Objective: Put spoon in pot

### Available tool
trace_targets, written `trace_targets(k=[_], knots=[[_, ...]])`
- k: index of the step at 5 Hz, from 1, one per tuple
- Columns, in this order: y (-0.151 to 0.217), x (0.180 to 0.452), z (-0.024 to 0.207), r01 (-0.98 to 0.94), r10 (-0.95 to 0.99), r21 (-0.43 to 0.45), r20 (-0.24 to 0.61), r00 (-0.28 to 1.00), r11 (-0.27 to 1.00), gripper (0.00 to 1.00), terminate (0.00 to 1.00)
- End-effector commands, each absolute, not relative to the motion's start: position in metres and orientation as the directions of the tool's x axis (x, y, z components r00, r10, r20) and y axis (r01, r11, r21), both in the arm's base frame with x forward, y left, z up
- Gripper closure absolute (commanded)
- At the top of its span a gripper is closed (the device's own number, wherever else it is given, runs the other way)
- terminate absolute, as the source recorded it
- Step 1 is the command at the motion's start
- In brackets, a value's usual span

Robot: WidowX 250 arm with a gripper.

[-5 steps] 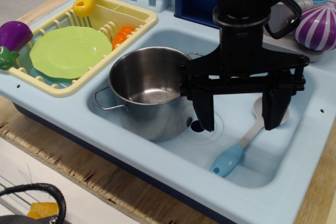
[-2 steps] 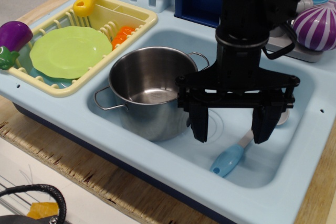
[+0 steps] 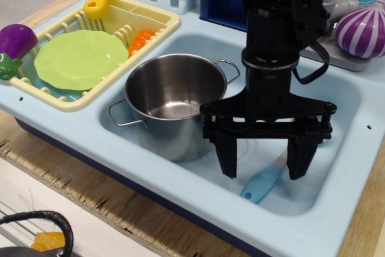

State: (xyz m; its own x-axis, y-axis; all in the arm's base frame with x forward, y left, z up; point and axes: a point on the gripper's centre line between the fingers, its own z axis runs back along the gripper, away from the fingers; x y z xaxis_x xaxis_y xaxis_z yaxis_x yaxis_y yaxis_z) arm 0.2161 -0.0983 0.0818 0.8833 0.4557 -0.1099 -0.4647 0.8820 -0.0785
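The spoon [image 3: 260, 184] lies on the floor of the light-blue sink, its light-blue handle toward the front; its neck and bowl are mostly hidden behind my gripper. The shiny steel pot [image 3: 171, 103] stands upright in the left part of the sink, empty, with wire loop handles. My black gripper [image 3: 263, 162] hangs open just above the spoon, its two fingers spread wide, one left of the handle and one over the neck. It holds nothing.
A yellow dish rack [image 3: 66, 99] at the left holds a green plate [image 3: 80, 58], a yellow-handled utensil [image 3: 99, 1] and an orange piece [image 3: 140, 40]. A purple eggplant [image 3: 14, 43] sits at its left end. A purple striped ball [image 3: 363, 30] sits back right. The sink wall [image 3: 283, 218] fronts the spoon.
My gripper has come straight down to low over the spoon's handle and neck. It stayed open. The spoon and pot have not moved.
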Motion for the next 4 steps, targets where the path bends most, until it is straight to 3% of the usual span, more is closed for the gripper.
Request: trace_targets(k=[1,4], knots=[[-0.096,0.218,0.079,-0.453,0.442,-0.110,-0.109,0.890,0.885,0.00,0.00],[-0.098,0.215,0.055,-0.451,0.431,-0.117,-0.162,0.888,0.885,0.00,0.00]])
